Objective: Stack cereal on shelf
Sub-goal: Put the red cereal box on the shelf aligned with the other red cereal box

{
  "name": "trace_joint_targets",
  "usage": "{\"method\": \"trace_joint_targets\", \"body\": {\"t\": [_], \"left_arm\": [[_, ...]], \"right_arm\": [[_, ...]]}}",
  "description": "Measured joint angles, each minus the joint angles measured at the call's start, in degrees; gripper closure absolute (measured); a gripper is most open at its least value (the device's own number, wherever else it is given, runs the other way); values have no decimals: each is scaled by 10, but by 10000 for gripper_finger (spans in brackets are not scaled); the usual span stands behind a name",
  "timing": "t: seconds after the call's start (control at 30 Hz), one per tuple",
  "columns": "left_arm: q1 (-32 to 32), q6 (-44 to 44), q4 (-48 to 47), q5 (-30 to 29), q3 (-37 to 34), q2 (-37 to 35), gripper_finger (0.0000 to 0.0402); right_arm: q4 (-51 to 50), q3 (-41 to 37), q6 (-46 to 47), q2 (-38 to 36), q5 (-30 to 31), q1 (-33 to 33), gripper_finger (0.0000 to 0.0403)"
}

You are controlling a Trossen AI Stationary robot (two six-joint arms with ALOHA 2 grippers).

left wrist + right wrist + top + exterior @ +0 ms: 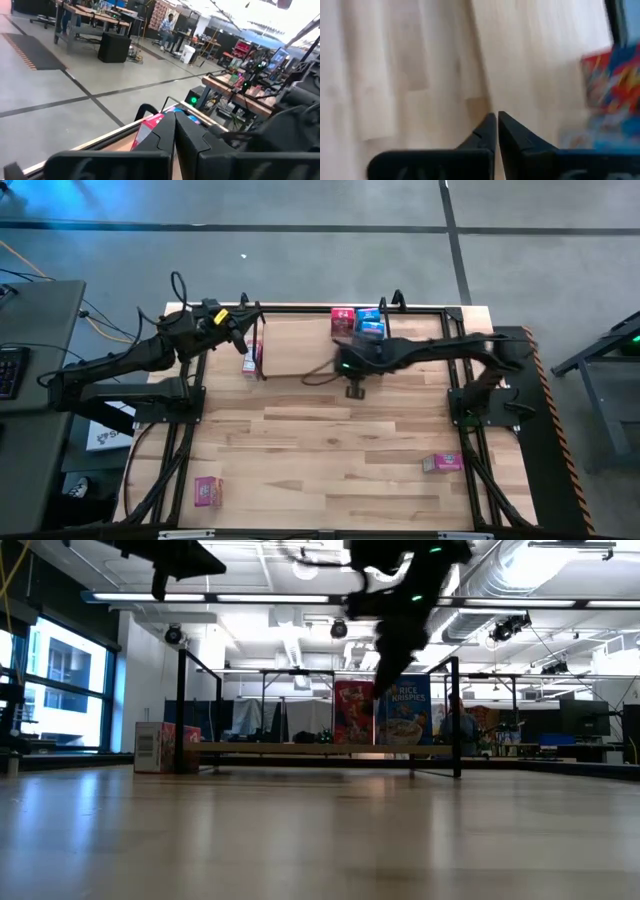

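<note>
Near table edge: small pink cardboard cereal box [208,491] lying flat on light wooden tabletop [320,460], left side. Second pink box [441,463] lying flat, right side, well apart from first. Mid-table: right gripper [356,389] above bare wood, fingers pressed together, empty. Far edge: low black-wire shelf with light wooden board [320,749]. Red box [343,320] and blue Rice Krispies box [370,324] upright on shelf, touching. Left: pink-and-white box [250,360] just beside shelf end. Left gripper [244,321] raised above that corner, fingers together, empty.

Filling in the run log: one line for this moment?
left tool shut, empty | right tool shut, empty | red cereal box, blue box on shelf
</note>
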Motion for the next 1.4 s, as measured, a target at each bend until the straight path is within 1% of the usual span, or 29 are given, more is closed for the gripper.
{"method": "trace_joint_targets", "body": {"t": [0.1, 0.2, 0.27, 0.37, 0.43, 0.5, 0.57, 0.63, 0.7, 0.77, 0.83, 0.9, 1.03, 1.13, 1.27, 1.33, 1.4], "left_arm": [[0, 0, -20, 0, 0, -7, 401], [0, -17, -76, 0, 0, -18, 402], [0, -52, -147, -2, 10, -23, 402], [0, -107, -274, -35, 39, -24, 401], [0, -132, -355, -71, 74, -24, 402], [3, -164, -434, -88, 111, -18, 402], [5, -173, -506, -69, 141, -10, 402], [4, -159, -540, -10, 154, 2, 401], [1, -127, -563, 50, 147, 16, 402], [-5, -96, -571, 75, 127, 33, 401], [-15, -93, -559, 73, 99, 48, 402], [-30, -116, -539, 65, 63, 54, 402], [-75, -184, -466, 31, -12, 46, 401], [-115, -230, -412, -20, -54, 40, 402], [-157, -280, -389, -98, -90, 47, 401], [-171, -298, -387, -140, -99, 53, 402], [-178, -310, -377, -169, -110, 57, 402]], "right_arm": [[66, -88, 82, -82, -18, 18, 403], [129, -144, 151, -148, -11, 37, 403], [144, -161, 180, -176, 11, 47, 403], [141, -164, 201, -197, 55, 55, 403], [135, -163, 202, -200, 67, 54, 403], [140, -161, 199, -200, 66, 50, 403], [141, -160, 191, -200, 64, 45, 403], [140, -160, 181, -199, 56, 40, 403], [141, -160, 171, -199, 52, 36, 403], [140, -160, 167, -199, 49, 34, 403], [141, -160, 163, -199, 50, 34, 403], [140, -160, 161, -199, 49, 34, 403], [140, -160, 161, -199, 49, 34, 403], [141, -160, 161, -199, 52, 34, 403], [141, -160, 161, -199, 58, 34, 403], [141, -160, 161, -199, 58, 34, 403], [141, -160, 162, -199, 59, 34, 403]]}}
